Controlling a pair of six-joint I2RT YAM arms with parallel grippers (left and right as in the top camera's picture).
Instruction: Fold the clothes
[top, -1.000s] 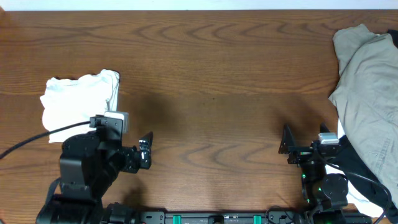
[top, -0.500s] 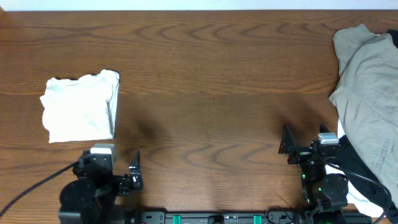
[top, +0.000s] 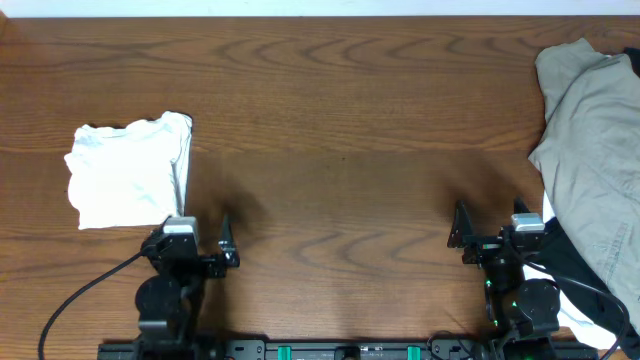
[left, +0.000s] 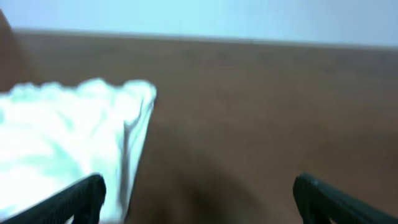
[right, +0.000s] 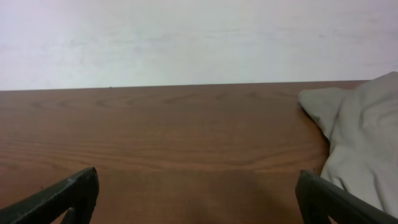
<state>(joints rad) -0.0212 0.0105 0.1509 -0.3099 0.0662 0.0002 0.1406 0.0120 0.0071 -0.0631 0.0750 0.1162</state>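
A folded white garment (top: 128, 171) lies on the left of the wooden table; it also shows at the left of the left wrist view (left: 62, 140). A pile of beige clothes (top: 593, 140) lies at the right edge and shows in the right wrist view (right: 357, 134). My left gripper (top: 196, 235) is open and empty near the front edge, just below the white garment's right corner. My right gripper (top: 490, 228) is open and empty near the front edge, left of the beige pile.
The wooden table (top: 340, 130) spans the view. A black cable (top: 80, 300) trails from the left arm at the front left. A pale wall (right: 186, 37) rises behind the table's far edge.
My left arm has moved lower near the white garment's right corner and now faces forward. The right arm has not moved.
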